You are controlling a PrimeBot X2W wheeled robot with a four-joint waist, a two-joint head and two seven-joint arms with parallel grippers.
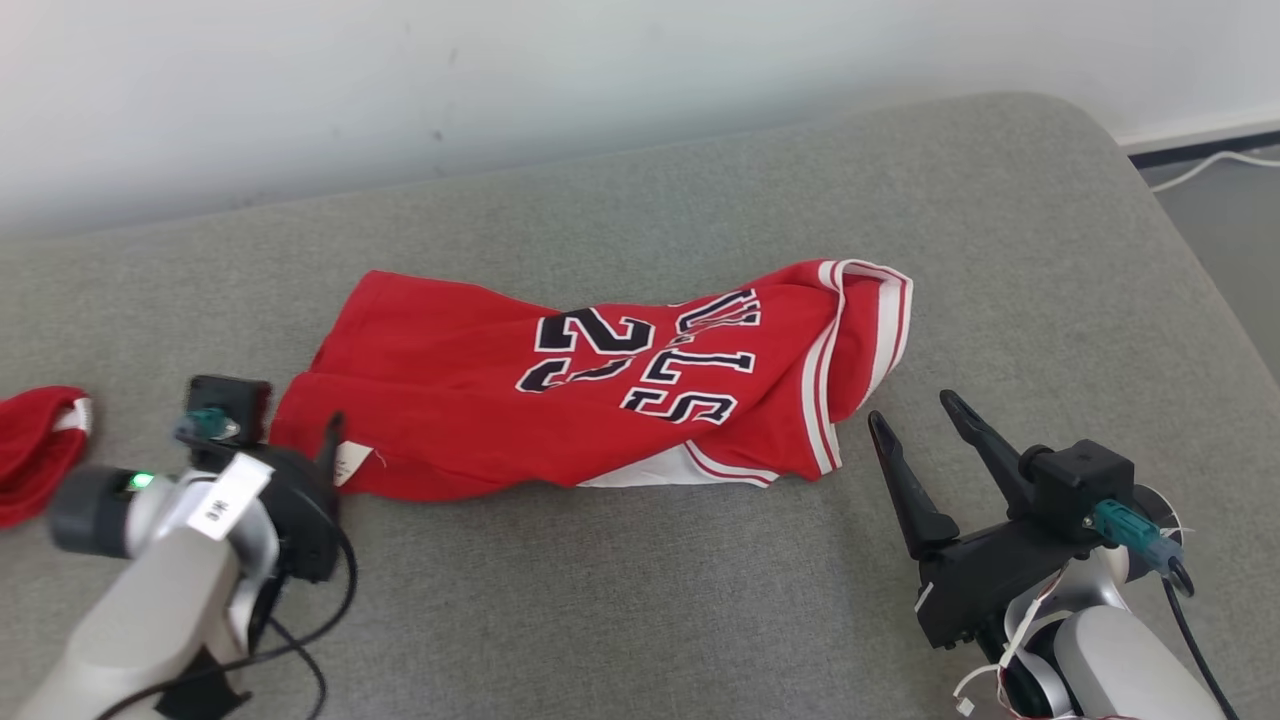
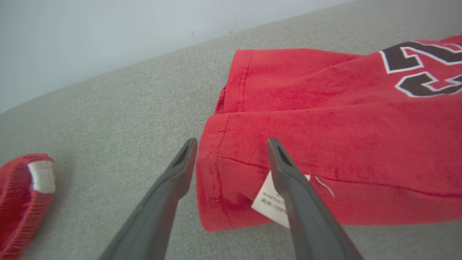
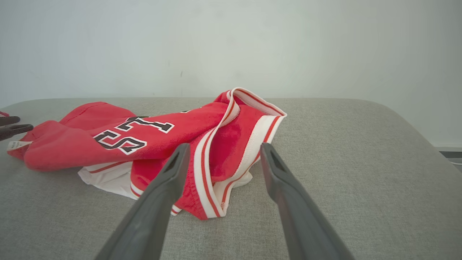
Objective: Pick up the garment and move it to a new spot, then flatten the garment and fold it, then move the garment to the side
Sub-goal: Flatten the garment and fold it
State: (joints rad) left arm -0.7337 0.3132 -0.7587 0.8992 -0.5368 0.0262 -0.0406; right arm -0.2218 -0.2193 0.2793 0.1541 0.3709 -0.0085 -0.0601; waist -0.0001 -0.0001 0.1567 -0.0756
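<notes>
Nearest the camera, the left gripper is held low at the lower left of the head view, its two dark fingers spread wide and nothing clasped between them. In the left wrist view these fingers are set astride the hemmed corner of a red basketball jersey. One finger is crossed in front of a white care label that sticks out from the seam. Whether cloth is touched cannot be told.

At the lower right, the right gripper is likewise held wide open and empty. Its tips are pointed toward the striped, white-trimmed end of the jersey and are kept just clear of it.

The jersey is laid across the middle of a grey upholstered surface, between the two grippers, rumpled and doubled over along its length. Black-and-white lettering and the number 23 are seen sideways from the head, and a strip of white fabric is exposed along the near edge.

Well apart, at the left edge, a second red garment with a white ribbed band is bunched up.

Behind the surface a pale wall is seen. At the far right a white cable is laid on a grey floor.
</notes>
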